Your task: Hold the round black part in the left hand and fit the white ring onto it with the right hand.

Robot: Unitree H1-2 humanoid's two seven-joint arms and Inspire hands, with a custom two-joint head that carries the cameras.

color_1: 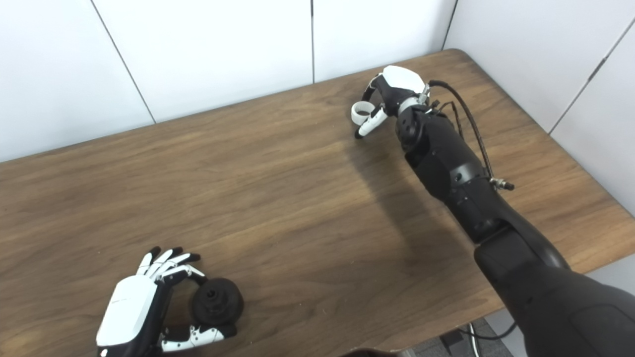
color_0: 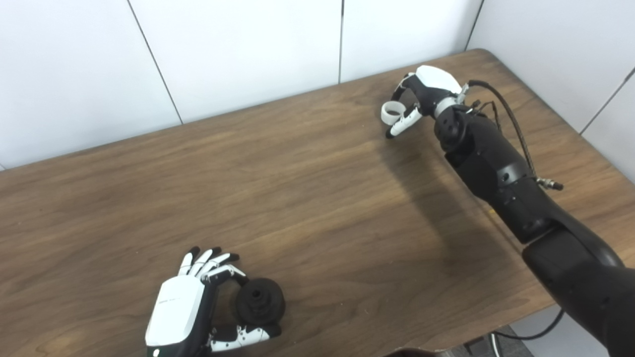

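Left eye view. The left hand [color_0: 181,310] sits at the near edge of the wooden table [color_0: 307,198], index finger curled to the round black part [color_0: 260,301], thumb under it and fingertip [color_0: 233,258] at its upper rim. The part's face with a raised hub points up toward the camera. The hold looks loose: the hand pinches the part between thumb and index finger. Far from the black part, toward the table's far right corner, the right hand [color_0: 416,99] is pinching the white ring [color_0: 392,112] between thumb and fingers; the ring's opening shows, tilted toward the camera. The two pieces are well apart, with bare table between them.

Right eye view. Same layout. The black part [color_1: 217,301] lies against the left hand [color_1: 131,312], and whether it rests on the table or is lifted clear cannot be told. The ring [color_1: 362,112] hangs in the right hand [color_1: 387,94] just above the table; a cable [color_1: 471,129] runs along the forearm.

Risks, as judged: the ring is held by a narrow pinch at one edge, so it may twist or drop on the long carry toward the black part. If the left hand's pinching hold yields under pressure, the part could roll away. A tilted ring may jam on the hub instead of seating.
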